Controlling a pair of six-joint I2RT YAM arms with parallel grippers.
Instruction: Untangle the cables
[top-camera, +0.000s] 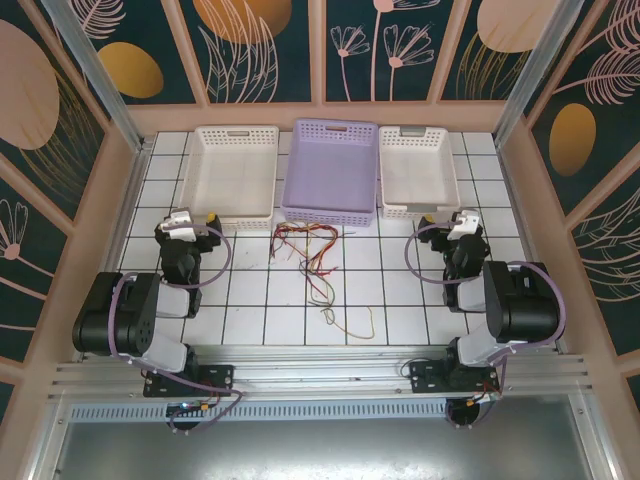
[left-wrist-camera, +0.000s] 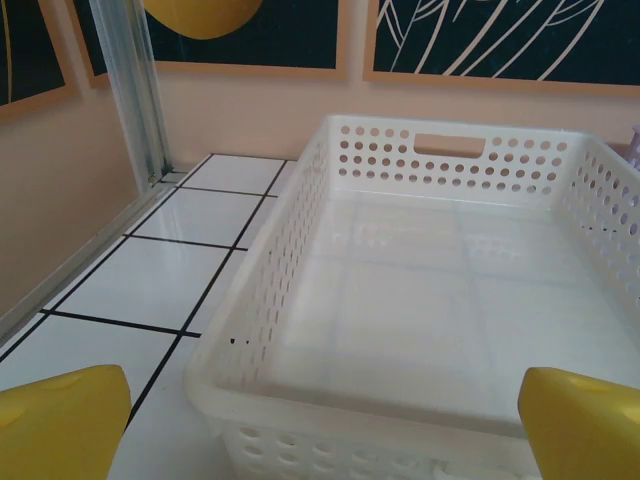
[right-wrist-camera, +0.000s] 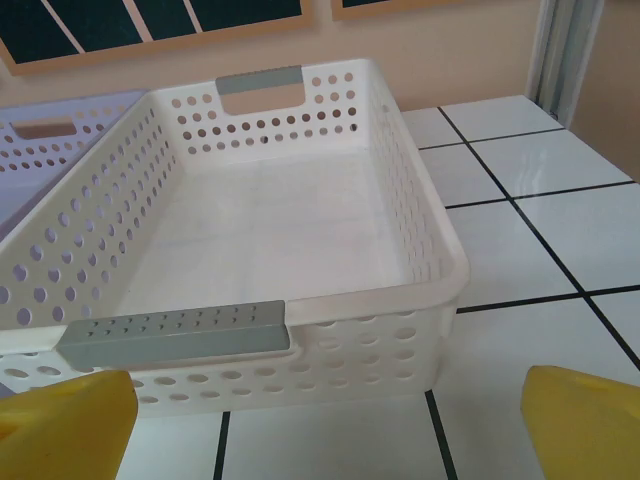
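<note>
- The tiled table (top-camera: 400, 300) is boxed in by panels on the left, right and far sides. A wide outward swing could well knock an elbow into a side panel. The free room is the middle run of tiles between the two arms.
- Three baskets stand side by side along the far edge: the left white basket (top-camera: 232, 215), the lavender basket (top-camera: 330, 212) and the right white basket (top-camera: 417, 210). All three look empty. Each white one has a gripper just on its near side, so a push straight ahead would likely shove it.
- The left gripper (top-camera: 188, 222) and the right gripper (top-camera: 462, 222) both have their jaws spread wide and hold nothing. They sit well apart from the wires. Both must come inward to the same small patch, so I'd worry about them clashing there.
- The cables (top-camera: 318, 268), thin red, yellow and black wires, lie in a loose tangle on the centre tiles. The far end is just beside the lavender basket's near wall, and a strand trails toward the near edge. Tugging one wire could tighten the knot or drag the whole bundle, and a pinch may catch several wires at once.
</note>
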